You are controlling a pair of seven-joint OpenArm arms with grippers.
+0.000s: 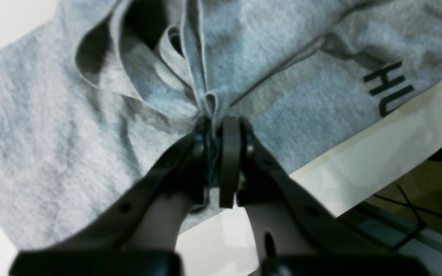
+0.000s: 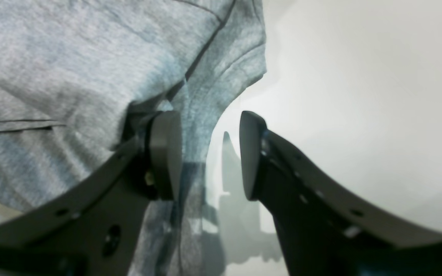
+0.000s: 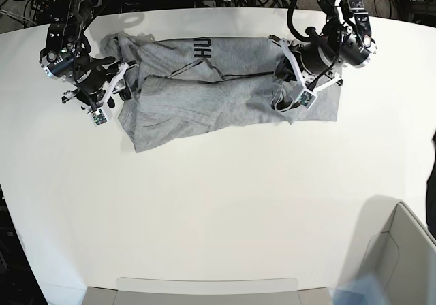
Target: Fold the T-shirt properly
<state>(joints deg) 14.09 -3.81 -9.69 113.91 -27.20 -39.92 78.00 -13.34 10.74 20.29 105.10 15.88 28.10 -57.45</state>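
Left gripper jaws clamped on bunched shirt fabric, right gripper jaws wide apart at shirt edge, white bench.

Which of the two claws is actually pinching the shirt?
The left end effector, on the base view's right, is shut on the T-shirt. The right end effector gapes open at the cloth's edge.

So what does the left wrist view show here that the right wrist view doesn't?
Only the left wrist view shows the left gripper shut on a bunched fold of the T-shirt, the black letters "HU", and the table edge with cables beyond. Only the right wrist view shows the right gripper open, one finger against the shirt's edge, the other over bare white table. Both show the grey T-shirt lying on the white table.
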